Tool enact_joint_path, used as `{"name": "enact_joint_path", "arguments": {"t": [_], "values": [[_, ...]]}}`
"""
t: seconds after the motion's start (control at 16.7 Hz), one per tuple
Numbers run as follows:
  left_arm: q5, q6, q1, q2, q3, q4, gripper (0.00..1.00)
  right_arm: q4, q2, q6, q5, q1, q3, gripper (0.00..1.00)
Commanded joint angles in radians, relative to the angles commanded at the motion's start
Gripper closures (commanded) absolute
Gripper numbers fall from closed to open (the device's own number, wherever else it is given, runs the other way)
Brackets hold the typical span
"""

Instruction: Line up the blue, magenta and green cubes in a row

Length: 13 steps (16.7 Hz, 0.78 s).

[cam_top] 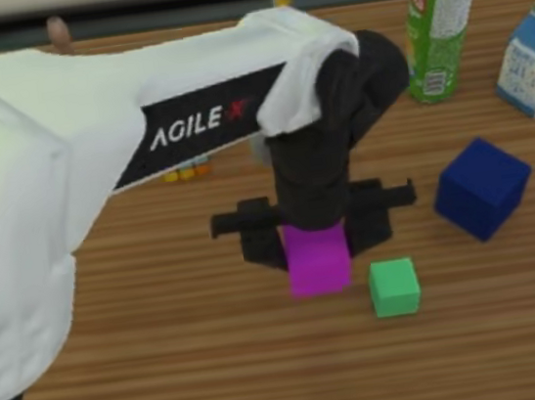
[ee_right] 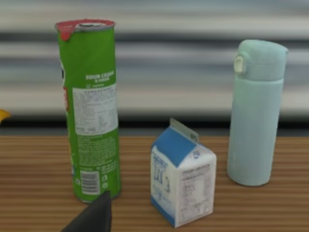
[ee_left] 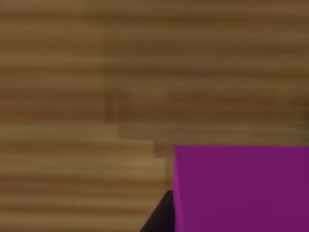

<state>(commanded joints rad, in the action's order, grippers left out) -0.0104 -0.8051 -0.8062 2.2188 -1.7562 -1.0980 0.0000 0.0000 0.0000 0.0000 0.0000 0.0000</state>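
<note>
My left gripper (cam_top: 318, 245) hangs over the middle of the table, shut on the magenta cube (cam_top: 318, 264). In the left wrist view the magenta cube (ee_left: 241, 188) fills the corner, with one dark finger (ee_left: 161, 217) pressed against its side. The small light green cube (cam_top: 394, 287) rests on the table just right of the magenta one, a narrow gap between them. Farther right and slightly back lies the large navy cube (cam_top: 483, 187), turned at an angle. My right arm is out of the top view; a dark part of my right gripper (ee_right: 94, 217) shows in the right wrist view.
A green snack can (cam_top: 440, 14) and a blue-and-white milk carton (cam_top: 531, 62) stand at the back right. A pale mint flask (ee_right: 255, 113) stands beside them. The multicoloured puzzle cube (cam_top: 188, 171) is mostly hidden under my left arm.
</note>
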Motion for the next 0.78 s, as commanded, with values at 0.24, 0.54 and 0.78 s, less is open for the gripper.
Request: {"name": "enact_joint_path", "arguments": {"t": [0.24, 0.54, 0.78], "values": [[0.002, -0.001, -0.004, 0.042, 0.094, 0.140, 1.00, 0.000, 0.000, 0.000, 0.000, 0.000, 0.000, 0.00], [0.002, -0.003, -0.005, 0.053, 0.115, 0.169, 1.00, 0.000, 0.000, 0.000, 0.000, 0.000, 0.000, 0.00], [0.002, -0.003, -0.005, 0.053, 0.115, 0.169, 0.70, 0.000, 0.000, 0.000, 0.000, 0.000, 0.000, 0.00]]}}
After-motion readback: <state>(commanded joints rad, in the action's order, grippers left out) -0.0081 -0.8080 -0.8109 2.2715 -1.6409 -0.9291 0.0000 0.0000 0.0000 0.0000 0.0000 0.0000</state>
